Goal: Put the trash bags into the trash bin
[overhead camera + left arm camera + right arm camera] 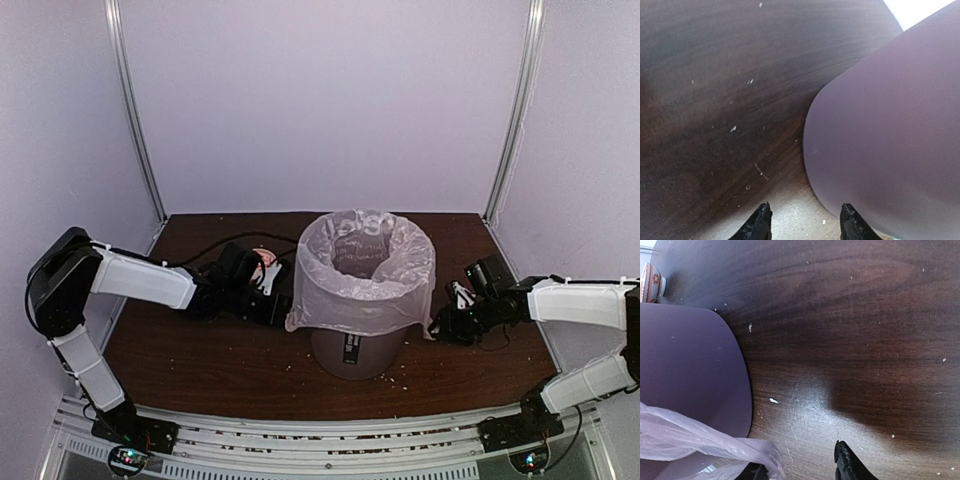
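Note:
The mauve-brown trash bin (360, 355) stands upright mid-table. The translucent pale pinkish trash bag (365, 270) lines it, its mouth open and its edge folded down over the rim. My left gripper (283, 300) is low beside the bin's left wall. In the left wrist view it (802, 222) is open and empty, the bin wall (885, 140) just beyond its right finger. My right gripper (440, 325) is low at the bin's right side. In the right wrist view it (800, 465) is open, and a hanging corner of the bag (705, 445) drapes over its left finger beside the bin (690, 370).
A small red-and-white bowl (268, 258) sits on the dark wooden table (200, 360) behind my left wrist; it also shows in the right wrist view (651, 282). White walls and metal posts enclose the table. Crumbs dot the surface.

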You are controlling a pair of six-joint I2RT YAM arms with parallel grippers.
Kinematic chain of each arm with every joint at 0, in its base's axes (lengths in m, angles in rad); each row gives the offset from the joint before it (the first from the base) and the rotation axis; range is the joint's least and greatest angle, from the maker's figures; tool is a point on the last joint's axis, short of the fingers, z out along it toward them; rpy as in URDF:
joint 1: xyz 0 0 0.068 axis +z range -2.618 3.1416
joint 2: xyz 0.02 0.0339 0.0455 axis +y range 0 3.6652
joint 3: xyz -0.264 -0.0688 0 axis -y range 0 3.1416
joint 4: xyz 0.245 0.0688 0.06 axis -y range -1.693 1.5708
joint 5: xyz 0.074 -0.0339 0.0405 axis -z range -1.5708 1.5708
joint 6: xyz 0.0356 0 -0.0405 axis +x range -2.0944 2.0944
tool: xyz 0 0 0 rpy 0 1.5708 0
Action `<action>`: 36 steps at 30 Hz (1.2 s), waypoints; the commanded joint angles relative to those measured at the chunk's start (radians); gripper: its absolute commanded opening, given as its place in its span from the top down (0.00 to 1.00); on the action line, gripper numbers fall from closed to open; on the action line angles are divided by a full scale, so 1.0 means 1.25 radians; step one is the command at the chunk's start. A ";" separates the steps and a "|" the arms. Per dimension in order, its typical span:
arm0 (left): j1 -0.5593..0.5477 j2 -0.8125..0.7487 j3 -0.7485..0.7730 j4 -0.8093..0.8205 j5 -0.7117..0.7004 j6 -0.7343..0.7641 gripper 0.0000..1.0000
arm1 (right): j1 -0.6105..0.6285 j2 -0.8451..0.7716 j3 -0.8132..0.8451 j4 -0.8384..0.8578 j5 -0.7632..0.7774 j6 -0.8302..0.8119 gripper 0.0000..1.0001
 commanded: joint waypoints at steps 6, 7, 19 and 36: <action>0.001 -0.021 -0.038 0.000 -0.033 0.015 0.53 | -0.004 -0.029 -0.044 0.014 -0.003 0.000 0.59; 0.000 -0.031 -0.035 -0.002 -0.037 0.018 0.53 | -0.003 -0.047 -0.033 -0.002 -0.002 -0.001 0.59; 0.002 -0.218 0.003 -0.229 -0.170 0.026 0.38 | -0.003 -0.278 0.198 -0.382 0.123 0.022 0.38; -0.038 -0.212 -0.033 -0.060 0.022 0.058 0.32 | 0.022 -0.005 0.828 -0.443 0.031 -0.082 0.50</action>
